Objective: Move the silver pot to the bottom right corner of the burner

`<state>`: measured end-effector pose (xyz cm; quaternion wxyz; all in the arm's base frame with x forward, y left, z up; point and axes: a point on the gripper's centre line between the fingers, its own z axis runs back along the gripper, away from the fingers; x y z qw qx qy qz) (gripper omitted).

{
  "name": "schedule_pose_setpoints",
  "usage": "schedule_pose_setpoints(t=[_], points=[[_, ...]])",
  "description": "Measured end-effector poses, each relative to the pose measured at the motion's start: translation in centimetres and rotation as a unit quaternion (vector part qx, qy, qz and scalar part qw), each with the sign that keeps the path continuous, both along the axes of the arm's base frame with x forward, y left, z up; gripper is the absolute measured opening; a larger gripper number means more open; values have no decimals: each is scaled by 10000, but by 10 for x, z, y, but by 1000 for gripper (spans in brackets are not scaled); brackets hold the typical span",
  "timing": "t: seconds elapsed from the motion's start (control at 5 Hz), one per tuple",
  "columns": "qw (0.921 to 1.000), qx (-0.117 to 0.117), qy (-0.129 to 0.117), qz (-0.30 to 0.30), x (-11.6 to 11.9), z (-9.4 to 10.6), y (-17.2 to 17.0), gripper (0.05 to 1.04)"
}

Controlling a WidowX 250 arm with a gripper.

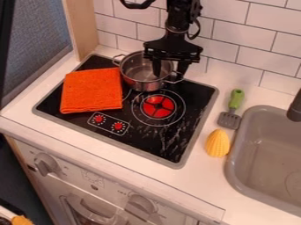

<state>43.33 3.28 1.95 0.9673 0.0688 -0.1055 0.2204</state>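
Silver, two-handled and upright, the pot sits at the back of the black cooktop, just beside the orange cloth (folded rather neatly). The tool hangs there, spread wide, one finger inside the pot, the other outside its rim. A green-handled spatula and a ridged yellow toy lie on the white surface near the sink.

A white counter holds a black stovetop, an orange cloth spread on its left beside a silver pot at the rear. A green-handled spatula and a ridged yellow toy lie between stovetop and gray sink.
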Motion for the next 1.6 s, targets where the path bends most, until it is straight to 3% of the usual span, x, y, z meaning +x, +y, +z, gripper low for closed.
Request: schedule_pose_setpoints(t=[0.2,0.4,0.6,1.2,1.6], points=[[10000,36,-26,33,1,1,1,342],[10000,63,2,42,0,0,0,144],[9999,91,59,1,-3,-2,-3,87],[9997,153,156,-77,-6,-3,-4,86],[9995,212,77,-231,-6,13,-15,84]])
